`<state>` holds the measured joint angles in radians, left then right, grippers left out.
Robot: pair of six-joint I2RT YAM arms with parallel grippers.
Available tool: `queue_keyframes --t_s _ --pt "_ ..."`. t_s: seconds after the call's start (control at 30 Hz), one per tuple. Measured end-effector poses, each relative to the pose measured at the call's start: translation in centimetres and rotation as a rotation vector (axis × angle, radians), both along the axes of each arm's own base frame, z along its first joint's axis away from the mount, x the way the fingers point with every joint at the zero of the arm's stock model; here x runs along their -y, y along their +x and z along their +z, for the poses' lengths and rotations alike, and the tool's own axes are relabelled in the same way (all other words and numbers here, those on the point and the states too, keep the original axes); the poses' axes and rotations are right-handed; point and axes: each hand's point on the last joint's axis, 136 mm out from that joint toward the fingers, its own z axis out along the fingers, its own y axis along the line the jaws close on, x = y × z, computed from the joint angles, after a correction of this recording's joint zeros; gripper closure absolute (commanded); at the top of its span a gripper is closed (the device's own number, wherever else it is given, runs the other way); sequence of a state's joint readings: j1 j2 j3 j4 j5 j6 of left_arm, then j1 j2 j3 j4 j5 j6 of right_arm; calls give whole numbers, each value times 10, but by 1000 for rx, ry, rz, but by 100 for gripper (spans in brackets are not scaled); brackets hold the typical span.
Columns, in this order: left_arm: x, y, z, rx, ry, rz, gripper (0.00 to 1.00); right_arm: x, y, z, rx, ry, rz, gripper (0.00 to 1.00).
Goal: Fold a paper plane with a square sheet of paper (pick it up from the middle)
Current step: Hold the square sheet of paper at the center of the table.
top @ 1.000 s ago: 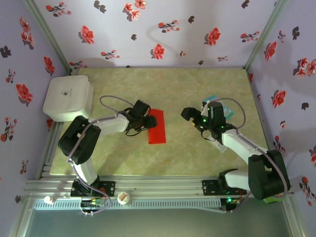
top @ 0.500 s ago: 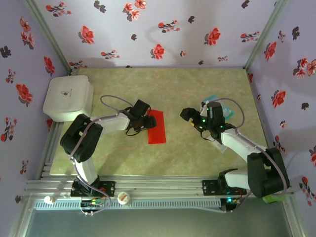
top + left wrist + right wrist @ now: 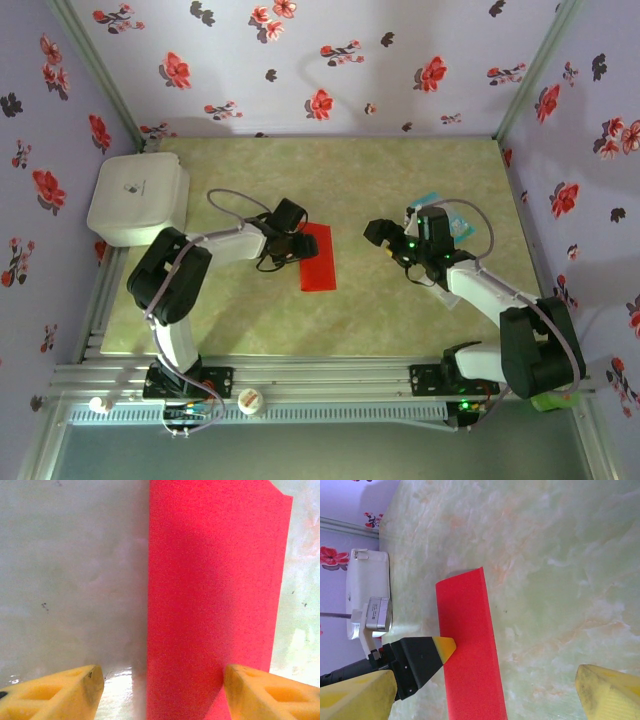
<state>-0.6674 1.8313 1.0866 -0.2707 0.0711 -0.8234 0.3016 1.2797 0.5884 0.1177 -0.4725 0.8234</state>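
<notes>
Left gripper spread low over the red sheet of paper; right gripper open and empty to its right.

A white box sits at the table's far-left corner, out of the way. The sheet lies flat left of centre, folded to a narrow strip. In the left wrist view the yellow fingers stand well apart: one is on bare table and the other over the strip, so they straddle its long left edge and clasp nothing. This looks like a stance for pressing or creasing the fold, or for catching that edge. The right gripper hovers near the strip's other side with jaws wide and nothing between them, probably ready to pin or lift the paper. A light-blue-and-white packet lies behind the right arm, well apart from the sheet.
</notes>
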Motion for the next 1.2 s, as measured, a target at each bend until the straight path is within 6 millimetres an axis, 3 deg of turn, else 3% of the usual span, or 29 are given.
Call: queue_keyframes --t_s 1.2 --pt "5 -2 -5 -40 97 -36 29 0 0 0 0 -1 1 5"
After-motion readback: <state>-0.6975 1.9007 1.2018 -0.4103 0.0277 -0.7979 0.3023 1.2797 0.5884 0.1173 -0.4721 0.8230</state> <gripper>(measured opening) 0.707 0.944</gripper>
